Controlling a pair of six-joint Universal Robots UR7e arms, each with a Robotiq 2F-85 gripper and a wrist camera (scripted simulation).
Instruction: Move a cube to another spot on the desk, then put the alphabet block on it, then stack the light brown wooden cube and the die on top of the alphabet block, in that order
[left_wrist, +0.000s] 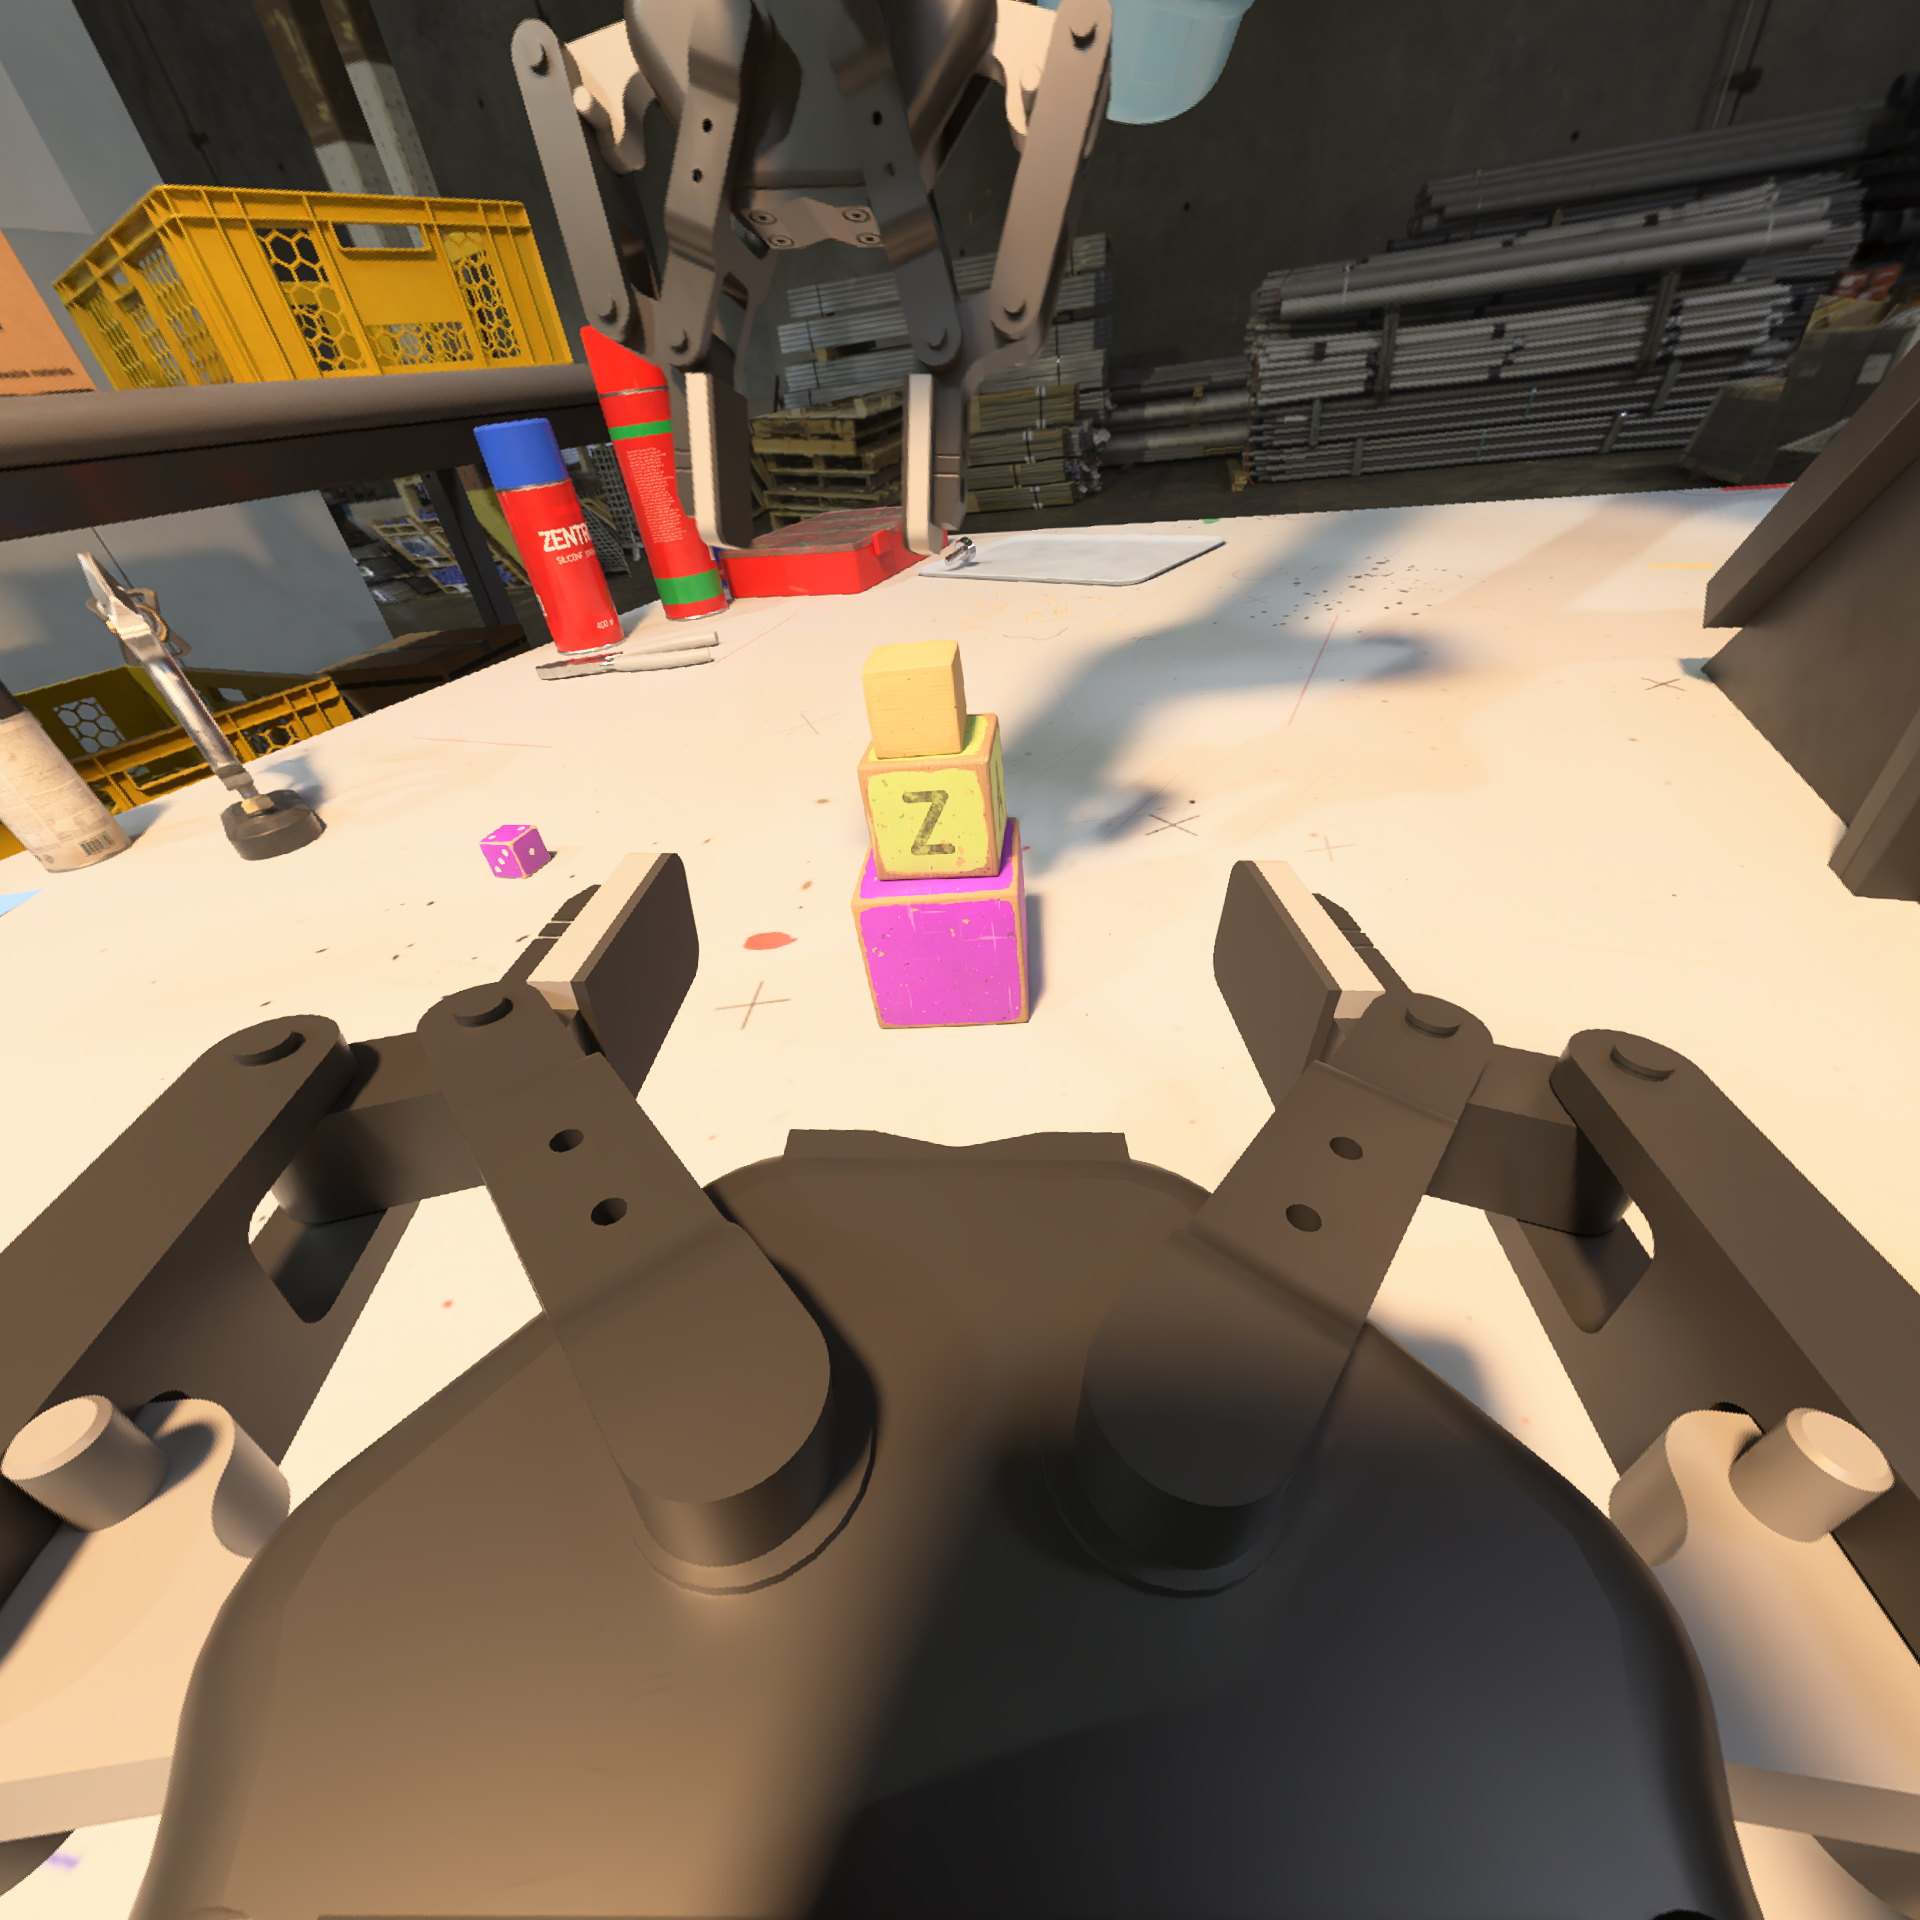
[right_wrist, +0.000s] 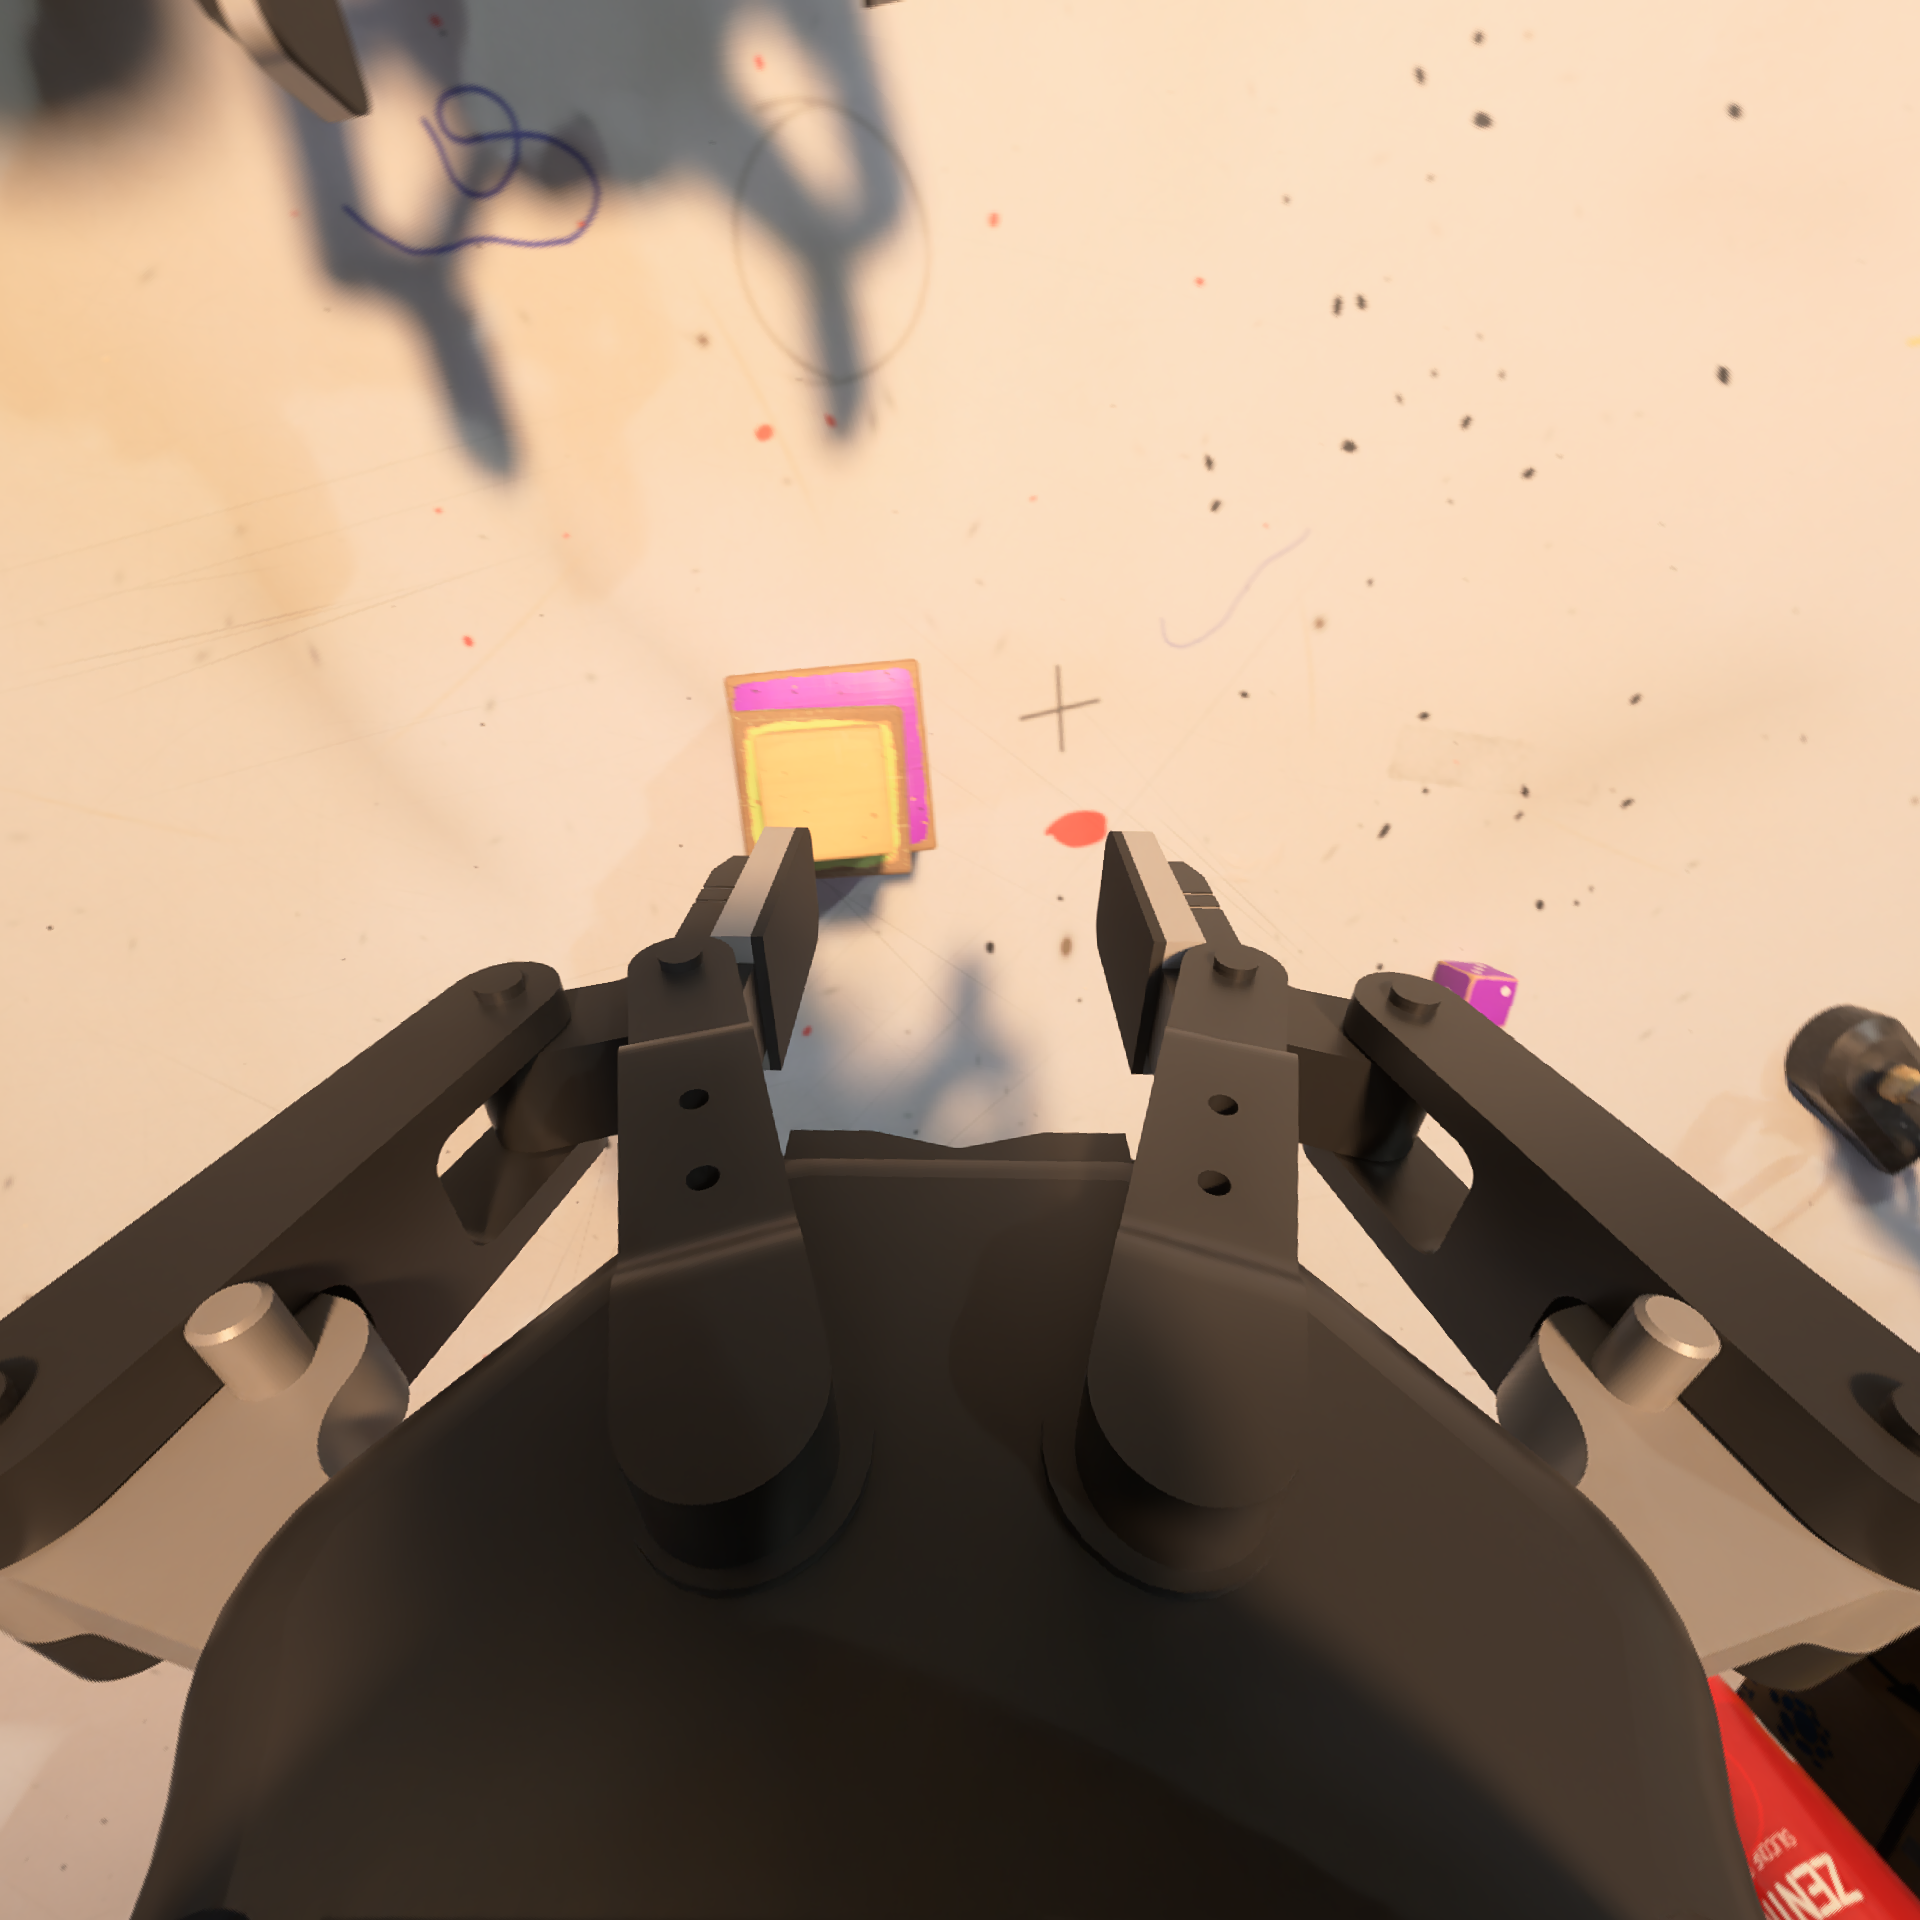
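Observation:
A three-block stack stands mid-desk: a magenta cube (left_wrist: 940, 956) at the bottom, the yellow-green alphabet block (left_wrist: 930, 816) on it, and the light brown wooden cube (left_wrist: 914, 696) on top. From above, the right wrist view shows the wooden cube (right_wrist: 821, 795) over the magenta cube (right_wrist: 831, 691). The small purple die (left_wrist: 514, 852) lies alone on the desk left of the stack, and also shows in the right wrist view (right_wrist: 1475, 987). My left gripper (left_wrist: 954, 888) is open and empty, in front of the stack. My right gripper (right_wrist: 956, 847) is open and empty, high above the stack and slightly beside it; it also shows in the left wrist view (left_wrist: 826, 540).
Behind the stack stand a red spray can (left_wrist: 551, 540), a red tube (left_wrist: 655, 488), a red box (left_wrist: 821, 561) and a grey mat (left_wrist: 1081, 556). A tool on a black base (left_wrist: 260, 821) stands at the left. A yellow crate (left_wrist: 312, 281) sits on a shelf. A dark box (left_wrist: 1829, 623) is at the right.

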